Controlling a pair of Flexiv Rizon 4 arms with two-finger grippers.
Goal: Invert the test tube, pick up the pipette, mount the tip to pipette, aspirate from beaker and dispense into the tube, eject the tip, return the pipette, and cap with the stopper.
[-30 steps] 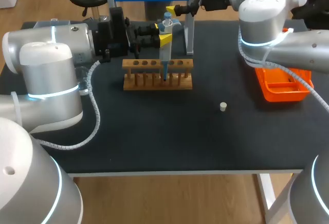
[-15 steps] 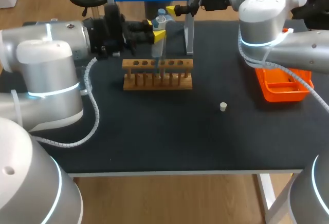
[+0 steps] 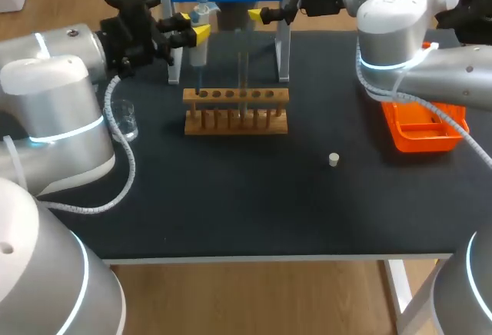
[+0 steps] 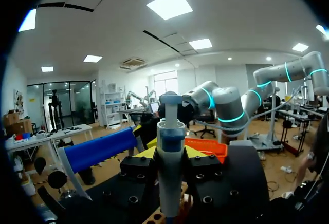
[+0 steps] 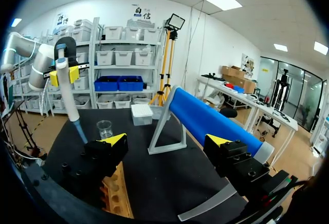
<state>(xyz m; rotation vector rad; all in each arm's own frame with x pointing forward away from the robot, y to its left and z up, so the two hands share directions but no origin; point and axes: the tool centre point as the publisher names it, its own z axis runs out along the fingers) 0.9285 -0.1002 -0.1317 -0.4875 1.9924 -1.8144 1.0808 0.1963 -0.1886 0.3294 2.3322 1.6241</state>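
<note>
Head view: left gripper (image 3: 192, 27) clamps pipette (image 3: 199, 55) upright.

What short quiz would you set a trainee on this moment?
1. True or false: the left end effector is shut on the pipette.
2. Fill in: in the head view, the beaker stands to the rack's ___.
3. The stopper is: A) lying on the table; B) in the rack; C) in the left end effector.
Key: 1 true; 2 left; 3 A.
</note>
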